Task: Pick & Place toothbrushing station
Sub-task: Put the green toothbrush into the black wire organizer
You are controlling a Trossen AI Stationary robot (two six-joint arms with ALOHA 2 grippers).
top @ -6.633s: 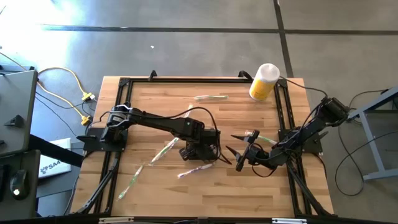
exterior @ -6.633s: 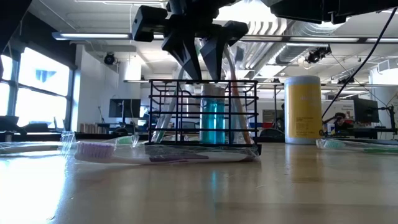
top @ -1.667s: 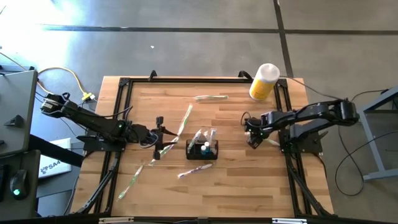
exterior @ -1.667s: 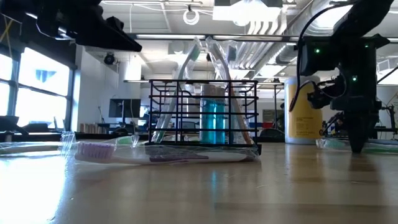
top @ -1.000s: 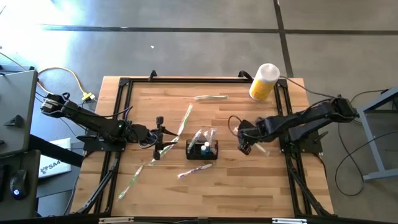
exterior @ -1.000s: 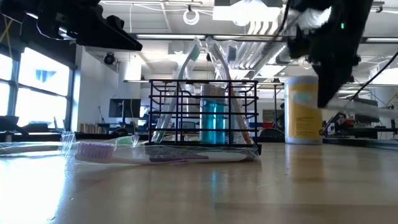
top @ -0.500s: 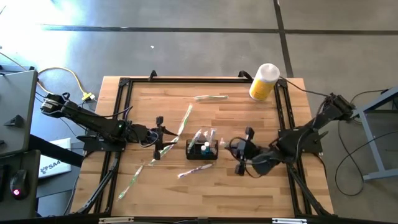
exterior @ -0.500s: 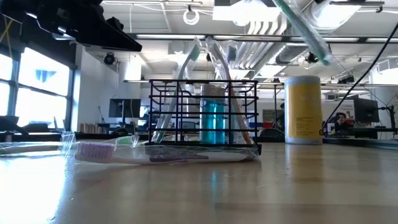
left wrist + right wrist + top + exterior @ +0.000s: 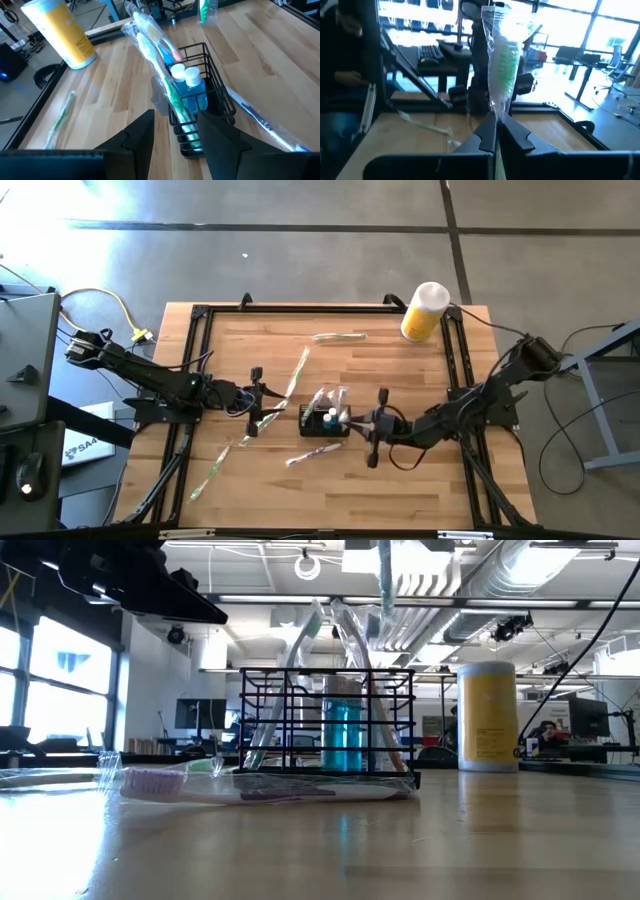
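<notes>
Brush (image 9: 501,70) clamped in my right gripper (image 9: 372,430) has swung beside the station (image 9: 325,421); drop-in looks next.

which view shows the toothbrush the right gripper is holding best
The right wrist view: the wrapped toothbrush stands large, clamped in the shut right gripper. The high view shows only a sliver of it by the organiser box; the low view catches its hanging end; the left wrist view its tip.

Daylight poured through the windows (image 9: 40,670), glaring off the counter (image 9: 320,840) (its near edge soft and out of focus); ceiling lamps (image 9: 400,560) blew out, and the dark arms stood silhouetted.
</notes>
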